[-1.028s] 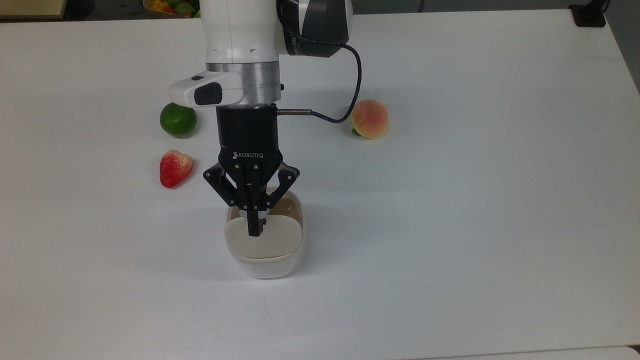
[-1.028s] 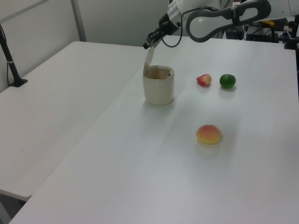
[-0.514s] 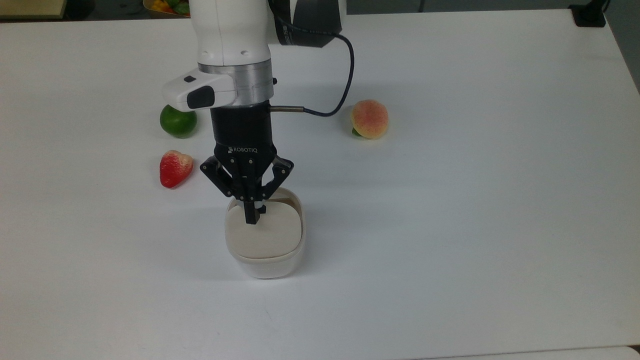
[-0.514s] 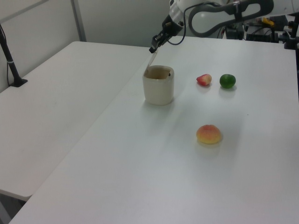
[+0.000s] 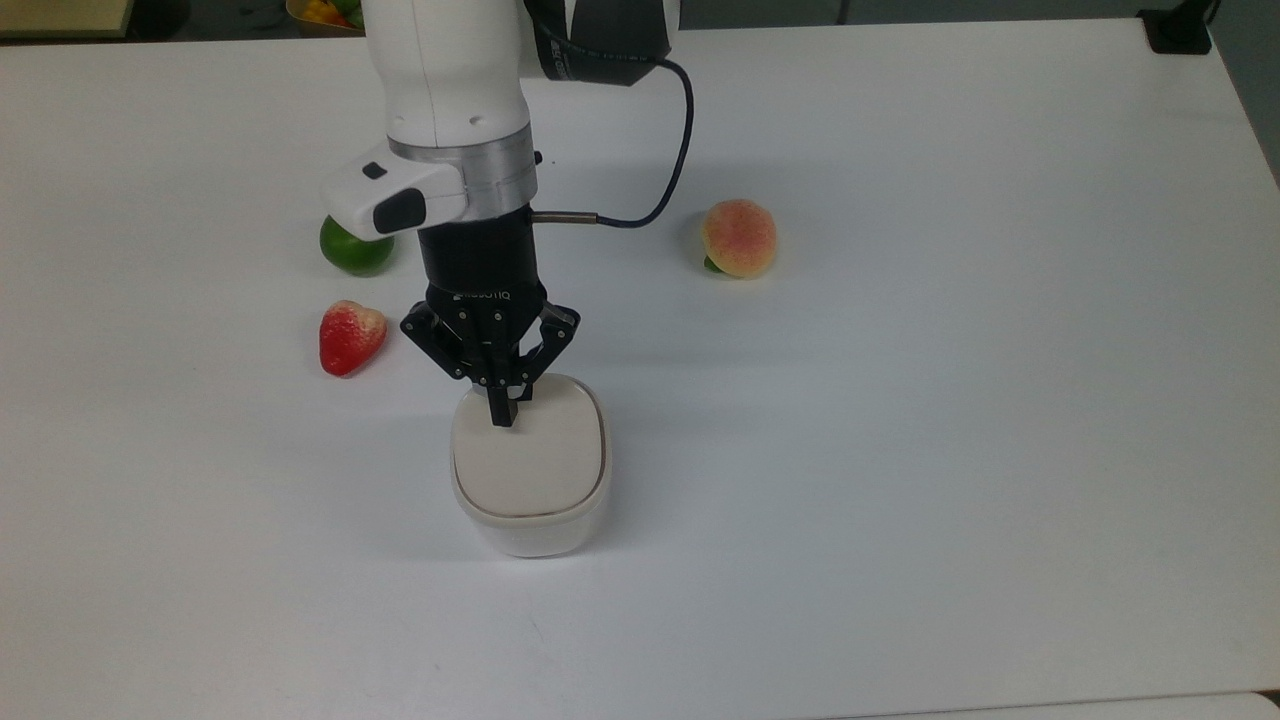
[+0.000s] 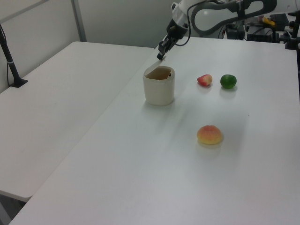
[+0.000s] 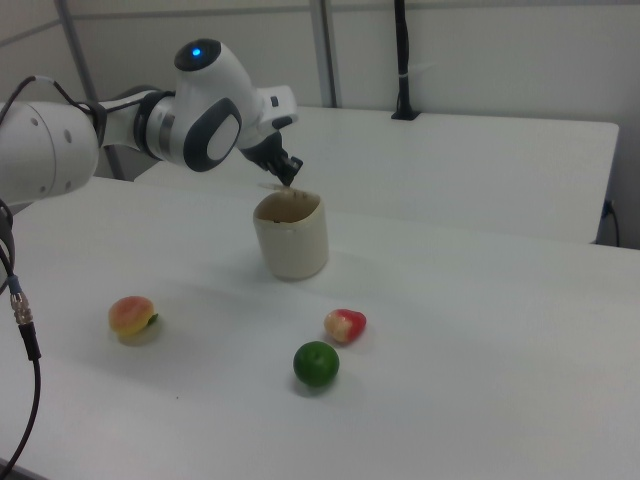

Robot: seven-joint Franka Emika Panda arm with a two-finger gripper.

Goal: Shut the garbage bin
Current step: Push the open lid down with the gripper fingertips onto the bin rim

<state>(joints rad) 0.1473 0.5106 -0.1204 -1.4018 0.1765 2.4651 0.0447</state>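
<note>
Because the job is to shut the bin point(image 5: 530, 480), the claw point(image 5: 503, 415) comes at it from above with its fingers pressed together into a single narrow tip, a shape suited to pushing rather than gripping. In the top view that tip sits on the far edge of the beige lid point(image 5: 528, 450), which is still tilted up over the white body. The side views show a lid still raised at a clear slant: in the left view the claw point(image 6: 161, 55) hangs just above the bin point(image 6: 159, 86) with a thin pale edge under it and the rim looking partly uncovered. My reading is that the closing push is still under way and the lid has a good way to go down.

Around the claw, as the top view shows them, a strawberry point(image 5: 350, 336) lies near to the left, a lime point(image 5: 355, 247) behind that, partly hidden by the wrist, and a peach point(image 5: 738, 238) well apart to the right. All rest on the white surface point(image 5: 950, 400), and none stands in the way of a downward push.
</note>
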